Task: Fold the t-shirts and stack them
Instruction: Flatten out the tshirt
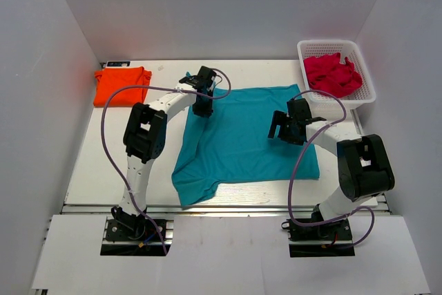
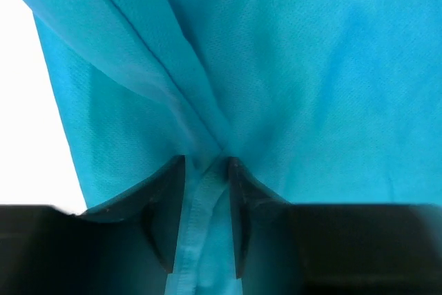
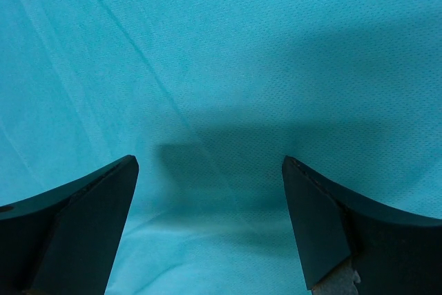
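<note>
2 shirts on your tabletop (image 1: 103, 157): teal shirt (image 1: 248, 136), a fold pinched btwn your left fingers (image 2: 166, 205), right fingers (image 3: 83, 226) spread wide just over it; orange shirt (image 1: 122, 86) folded, well left of both.

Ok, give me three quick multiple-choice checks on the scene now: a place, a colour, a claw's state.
1. Where does the orange t-shirt lie? A. far-left corner B. near-right corner C. under the right arm
2. What colour is the cloth in the white basket? A. teal B. red C. yellow
3. The left claw is: A. open, holding nothing B. shut on the teal t-shirt C. out of view
Answers: 1 A, top view shows it folded there; 2 B, a red heap fills it; 3 B, wrist view shows fabric pinched.
</note>
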{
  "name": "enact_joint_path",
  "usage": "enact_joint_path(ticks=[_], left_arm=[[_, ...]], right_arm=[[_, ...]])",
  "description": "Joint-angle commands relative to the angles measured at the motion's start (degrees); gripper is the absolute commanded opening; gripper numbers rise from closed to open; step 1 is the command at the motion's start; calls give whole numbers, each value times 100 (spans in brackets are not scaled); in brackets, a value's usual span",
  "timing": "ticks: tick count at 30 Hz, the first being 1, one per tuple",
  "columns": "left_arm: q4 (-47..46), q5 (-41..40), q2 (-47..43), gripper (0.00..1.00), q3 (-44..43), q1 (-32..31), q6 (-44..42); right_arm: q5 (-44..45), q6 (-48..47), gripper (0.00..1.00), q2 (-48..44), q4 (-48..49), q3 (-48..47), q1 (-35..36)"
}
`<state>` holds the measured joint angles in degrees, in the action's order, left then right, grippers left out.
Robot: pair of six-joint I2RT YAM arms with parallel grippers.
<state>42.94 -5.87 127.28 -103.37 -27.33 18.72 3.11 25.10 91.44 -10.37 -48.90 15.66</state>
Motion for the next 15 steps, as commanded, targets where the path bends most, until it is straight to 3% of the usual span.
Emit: enact_joint_path(ticks=[1,3,4,10,15], left_arm=[[-145,86,-204,24,-139,44,18],[-145,86,-204,12,-139,96,18],[-198,86,-204,0,-139,96,18],[-260,156,-405,0,88,421,-97],[-777,726,-828,0,712,895,-483]], right_arm=[[137,47,90,-205,97,48,-19],[180,30,90,-179,62,56,-10],[207,38,90,-188,44,48,-10],[383,47,90,-205,-9,74,-2],[418,30,90,-118,-96,30,-19]])
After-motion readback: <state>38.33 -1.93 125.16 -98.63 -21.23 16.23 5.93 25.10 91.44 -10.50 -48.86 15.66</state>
